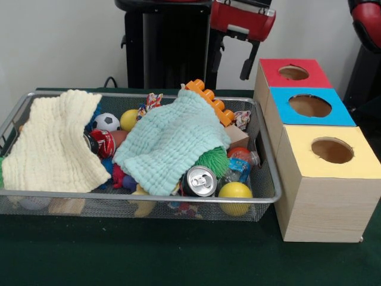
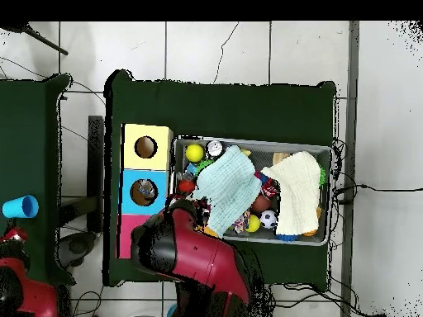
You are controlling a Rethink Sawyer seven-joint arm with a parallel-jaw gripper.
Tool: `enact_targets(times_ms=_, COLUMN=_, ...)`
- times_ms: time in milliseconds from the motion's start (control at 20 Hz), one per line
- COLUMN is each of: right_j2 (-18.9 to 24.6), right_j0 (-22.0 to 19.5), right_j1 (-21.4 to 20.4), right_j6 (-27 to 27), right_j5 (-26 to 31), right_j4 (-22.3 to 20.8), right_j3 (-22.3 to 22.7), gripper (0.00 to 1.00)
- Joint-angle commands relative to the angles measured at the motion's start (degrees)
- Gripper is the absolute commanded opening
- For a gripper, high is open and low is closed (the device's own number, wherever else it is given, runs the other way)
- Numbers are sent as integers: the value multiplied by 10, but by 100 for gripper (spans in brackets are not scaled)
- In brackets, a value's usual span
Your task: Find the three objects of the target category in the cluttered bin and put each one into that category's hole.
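From my front camera, nearest me in the wire bin (image 1: 262, 196) sit a yellow ball (image 1: 235, 191) and a silver can (image 1: 200, 181) lying with its top toward me. Just behind them a mint cloth (image 1: 172, 143) covers the middle of the clutter, with a green spiky ball (image 1: 212, 159) poking out at its right edge. A cream cloth (image 1: 53, 143) drapes the left end. Between the cloths I see a red can (image 1: 103, 143), a small football (image 1: 106, 121) and another yellow ball (image 1: 128, 119). An orange block (image 1: 209, 101) rests at the far rim. Right of the bin stand the yellow box (image 1: 327, 179), blue box (image 1: 311, 107) and red box (image 1: 294, 72), each with a round hole. My claw shows, above, open and empty.
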Motion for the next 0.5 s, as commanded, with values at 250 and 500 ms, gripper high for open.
enact_targets(times_ms=250, right_j2=3, right_j0=-8, right_j1=35, right_j6=127, right_j5=-17, right_j4=17, right_j3=-24, gripper=100)
enact_targets(times_ms=500, right_j2=3, right_j0=-4, right_j1=59, right_j6=130, right_j5=-45, right_j4=15, right_j3=-25, gripper=100)
